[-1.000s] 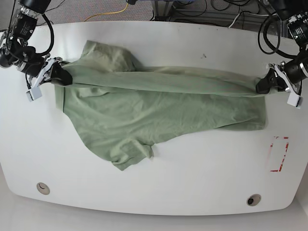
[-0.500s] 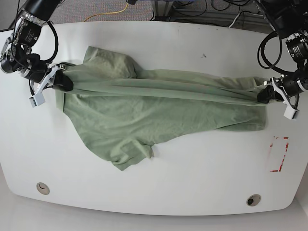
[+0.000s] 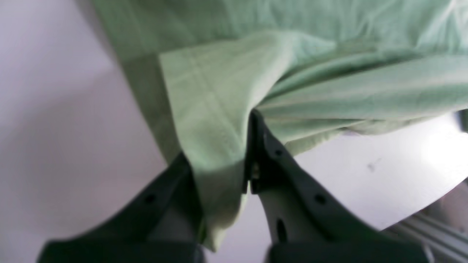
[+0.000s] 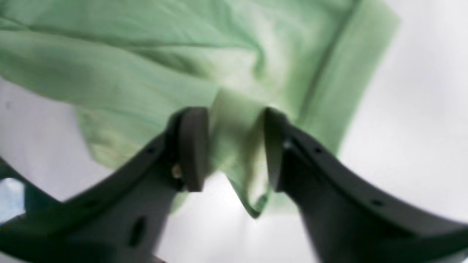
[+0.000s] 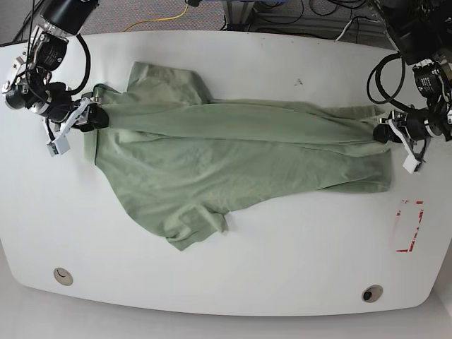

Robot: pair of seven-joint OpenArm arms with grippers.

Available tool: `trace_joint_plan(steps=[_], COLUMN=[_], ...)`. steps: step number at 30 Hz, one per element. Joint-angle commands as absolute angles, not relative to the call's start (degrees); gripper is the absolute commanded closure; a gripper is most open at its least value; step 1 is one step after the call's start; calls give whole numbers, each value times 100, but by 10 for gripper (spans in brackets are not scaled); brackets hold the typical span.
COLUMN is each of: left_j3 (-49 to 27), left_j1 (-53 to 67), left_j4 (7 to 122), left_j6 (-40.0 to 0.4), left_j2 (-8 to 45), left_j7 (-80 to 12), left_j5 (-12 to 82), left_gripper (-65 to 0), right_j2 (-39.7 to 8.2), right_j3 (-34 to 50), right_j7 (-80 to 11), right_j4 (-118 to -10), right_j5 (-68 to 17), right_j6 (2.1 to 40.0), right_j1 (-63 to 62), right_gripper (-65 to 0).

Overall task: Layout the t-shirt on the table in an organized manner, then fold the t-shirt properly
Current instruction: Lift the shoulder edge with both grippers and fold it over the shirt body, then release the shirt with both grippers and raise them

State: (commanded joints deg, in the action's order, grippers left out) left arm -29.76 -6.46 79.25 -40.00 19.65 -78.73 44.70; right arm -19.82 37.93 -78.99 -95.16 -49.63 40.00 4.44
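Note:
The pale sage-green t-shirt [image 5: 233, 159] lies lengthwise across the white table [image 5: 282, 63], one sleeve pointing toward the front edge. My right gripper [image 5: 92, 117] is shut on the shirt's far-left edge. In the right wrist view a bunched fold of fabric [image 4: 237, 146] sits between its fingers [image 4: 193, 146]. My left gripper [image 5: 385, 132] is shut on the shirt's far-right edge. The left wrist view shows the hem [image 3: 212, 120] pinched between the dark fingers [image 3: 270, 153]. The upper edge of the shirt runs stretched between both grippers.
A red rectangular marking [image 5: 408, 226] lies on the table right of the shirt. Two round grommet holes [image 5: 63, 276] [image 5: 371, 293] sit near the front edge. Cables [image 5: 162, 18] run behind the table's back edge, and a small dark speck [image 5: 299, 82] marks the far surface.
Both grippers have drawn slightly inward and turned at the wrist while holding the shirt. The raised band of fabric between them has spread toward the table's far side.

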Motion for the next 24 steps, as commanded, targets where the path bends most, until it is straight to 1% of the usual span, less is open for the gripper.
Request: trace_joint_plan(steps=[1, 2, 3, 4, 5, 6, 8, 10, 12, 15, 19, 24], left_j3=[-2949, -2949, -2949, -2958, -2967, -2967, -2967, -2967, -2967, -2967, -2967, -2976], left_j1=[-646, -646, -646, -646, -646, -646, -655, -655, -655, -655, -716, -857], left_j4=[7925, 7925, 7925, 7925, 7925, 7925, 7934, 7934, 7925, 7943, 7952, 7960], left_j6=[-4000, -4000, -4000, -4000, -4000, -4000, -4000, -4000, -4000, -4000, -4000, -4000], left_j2=[2018, 2035, 2062, 2079, 2079, 2088, 2088, 2088, 2088, 2149, 2237, 2237], left_j7=[-7873, -7873, -7873, -7864, -7855, -7855, -7855, -7855, -7855, -7855, -7855, -7873], left_j5=[4470, 4470, 4470, 4470, 4470, 4470, 4470, 4470, 4470, 4470, 4479, 4497], left_gripper=[-139, -169, -217, -278, -304, -344, -390, -404, -404, -407, -408, -408], right_j2=[-1982, -1982, -1982, -1982, -1982, -1982, -1982, -1974, -1921, -1710, -1666, -1657], right_j3=[3793, 3793, 3793, 3793, 3793, 3793, 3793, 3846, 4040, 4303, 4312, 4242], right_j7=[-7881, -7873, -7873, -7873, -7881, -7899, -7978, -8000, -8000, -8000, -8000, -8000], right_j4=[-9516, -9516, -9516, -9516, -9525, -9534, -9552, -9560, -9596, -9675, -9701, -9684], right_j5=[-4936, -4936, -4945, -4963, -4971, -4971, -4980, -4989, -5095, -5552, -6132, -6571], right_j6=[4000, 4000, 4000, 4000, 4000, 4000, 4000, 4000, 4000, 4000, 4000, 4000], right_j1=[444, 444, 444, 444, 444, 444, 453, 470, 585, 831, 1156, 1525], right_gripper=[-496, -531, -582, -644, -650, -650, -650, -650, -650, -650, -650, -650])
